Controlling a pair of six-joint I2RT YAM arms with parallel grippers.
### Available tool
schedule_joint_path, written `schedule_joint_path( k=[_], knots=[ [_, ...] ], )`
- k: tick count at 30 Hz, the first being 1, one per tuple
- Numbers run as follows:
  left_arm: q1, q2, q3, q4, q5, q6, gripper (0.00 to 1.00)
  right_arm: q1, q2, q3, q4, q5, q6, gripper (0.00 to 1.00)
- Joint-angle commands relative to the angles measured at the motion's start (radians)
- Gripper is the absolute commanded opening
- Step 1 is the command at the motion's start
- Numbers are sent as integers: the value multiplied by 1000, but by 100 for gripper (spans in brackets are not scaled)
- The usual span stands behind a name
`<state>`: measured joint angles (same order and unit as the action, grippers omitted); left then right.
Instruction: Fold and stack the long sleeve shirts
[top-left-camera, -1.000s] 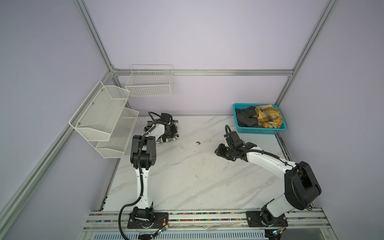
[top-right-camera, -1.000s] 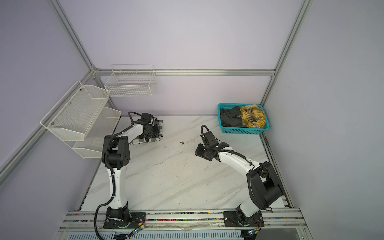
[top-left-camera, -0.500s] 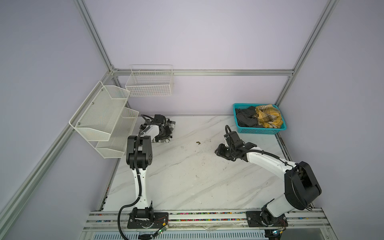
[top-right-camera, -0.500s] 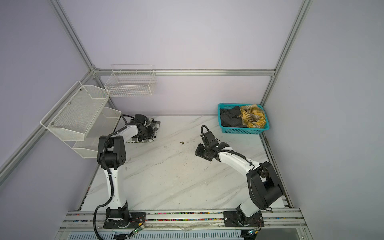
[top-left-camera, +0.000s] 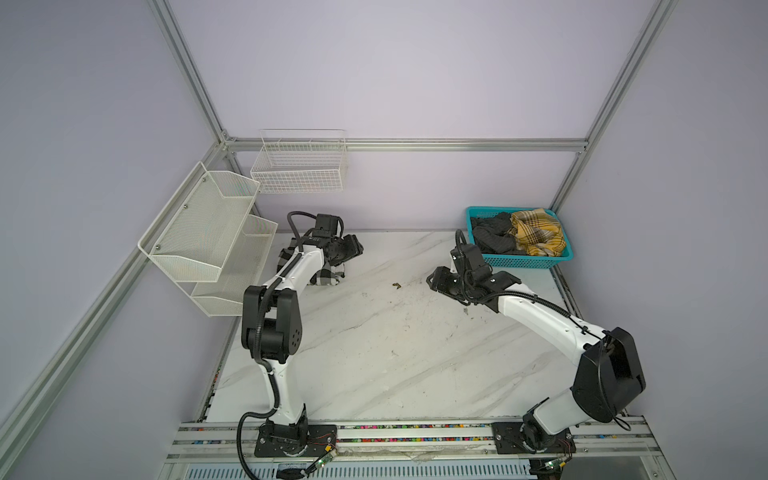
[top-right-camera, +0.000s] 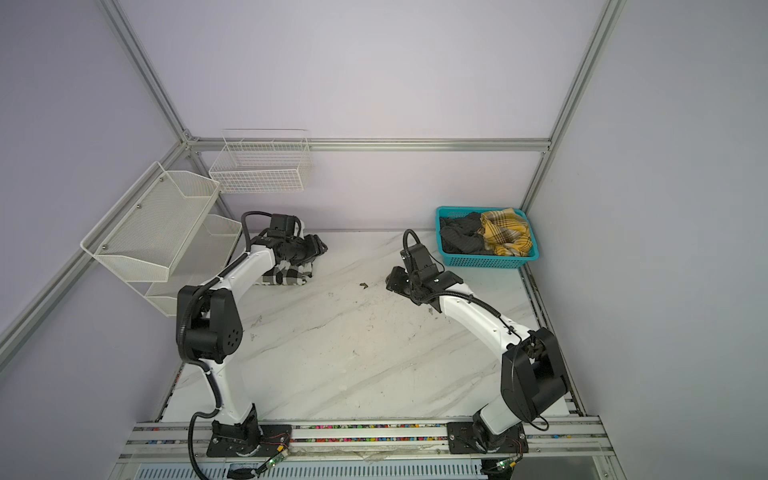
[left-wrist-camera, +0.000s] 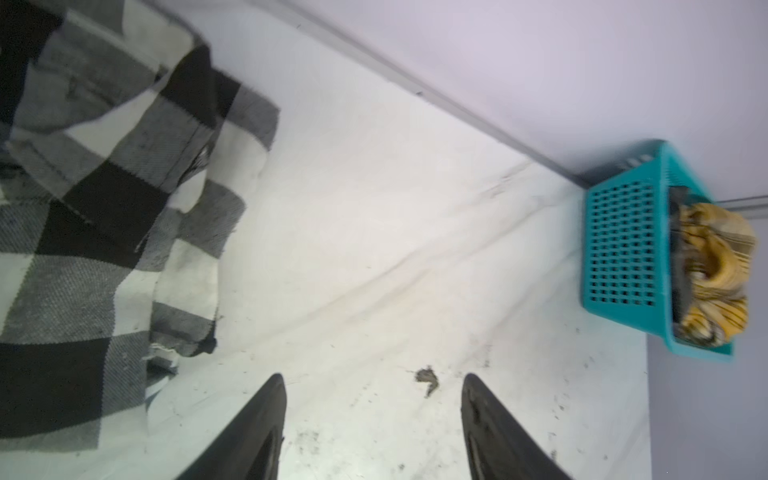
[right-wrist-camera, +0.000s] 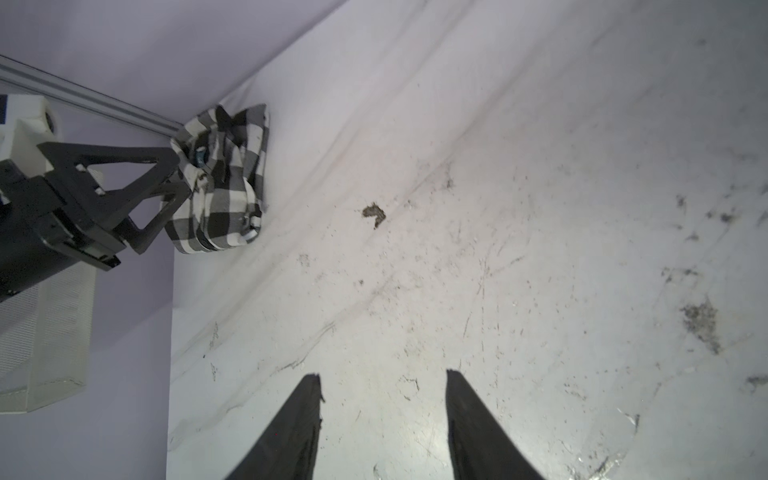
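A folded black-and-white checked long sleeve shirt (top-left-camera: 328, 277) (top-right-camera: 287, 275) lies at the back left of the marble table (top-left-camera: 374, 353), partly hidden under my left arm in both top views. The left wrist view shows its cloth (left-wrist-camera: 83, 216) off to one side of the jaws. My left gripper (top-left-camera: 353, 249) (top-right-camera: 318, 247) (left-wrist-camera: 374, 378) hovers just right of the shirt, open, with only bare table between its fingers. My right gripper (top-left-camera: 434, 280) (top-right-camera: 392, 280) (right-wrist-camera: 384, 376) is open over the table's middle right, holding nothing, and its wrist view sees the shirt (right-wrist-camera: 220, 183) far off.
A teal basket (top-left-camera: 521, 261) (top-right-camera: 490, 262) (left-wrist-camera: 619, 249) at the back right holds dark and yellow plaid clothes. White mesh shelves (top-left-camera: 208, 237) and a wire basket (top-left-camera: 299, 166) hang on the left and back walls. A small dark speck (top-left-camera: 396, 285) lies mid-table.
My left gripper has opened, let go of the checked shirt and risen off it. The right gripper's jaws have widened slightly; that arm has risen and shifted a little.
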<state>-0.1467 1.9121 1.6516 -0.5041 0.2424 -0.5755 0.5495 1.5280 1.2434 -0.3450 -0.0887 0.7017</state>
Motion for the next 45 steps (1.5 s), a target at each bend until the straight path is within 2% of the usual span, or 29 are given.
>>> schedule_joint_path(
  k=[1,5,6,9,10,12,14,16,18,19,22,23,26,31,34,37,39,41,43,45],
  knots=[
    [-8,-134,-42,-7,11,38,68,-6,-68,70,-15,146,-47,52],
    [-15,-281,-113,-6,-40,84,70,-6,-199,18,105,302,-98,55],
    [-18,-328,-143,3,-71,112,71,-7,-233,-12,151,333,-117,59],
    [-22,-457,-274,46,-234,210,79,-8,-304,-119,269,440,-170,68],
    [-19,-488,-319,56,-309,232,79,-8,-324,-176,311,500,-138,64],
    [-17,-571,-408,96,-435,263,79,-8,-360,-285,402,604,-194,60],
    [-17,-628,-557,235,-562,283,81,-8,-378,-365,429,733,-251,66],
    [-17,-648,-756,441,-670,317,100,-12,-360,-404,428,811,-290,76],
    [-17,-640,-940,623,-706,415,100,-39,-317,-422,422,825,-324,78],
    [-14,-628,-994,674,-741,416,100,-54,-295,-430,422,835,-339,78],
    [-4,-576,-1037,705,-882,368,100,-127,-256,-474,454,896,-323,80],
    [4,-562,-1051,726,-895,353,100,-156,-247,-496,482,908,-320,80],
    [21,-528,-1107,831,-867,335,100,-229,-208,-581,605,963,-334,80],
    [35,-458,-1154,1076,-763,453,100,-272,-160,-689,796,1016,-352,80],
    [69,-442,-1128,1045,-676,474,100,-296,-121,-756,936,1002,-406,81],
    [127,-466,-1169,1109,-612,471,100,-331,-117,-803,1116,875,-475,82],
    [160,-475,-1237,1241,-616,453,100,-354,-98,-855,1311,725,-522,82],
    [182,-438,-1302,1413,-594,453,100,-364,-45,-848,1399,643,-561,82],
    [180,-446,-1291,1358,-515,460,100,-377,18,-821,1459,575,-596,82],
    [181,-396,-1308,1431,-498,469,100,-401,67,-804,1525,496,-645,83]
  ],
)
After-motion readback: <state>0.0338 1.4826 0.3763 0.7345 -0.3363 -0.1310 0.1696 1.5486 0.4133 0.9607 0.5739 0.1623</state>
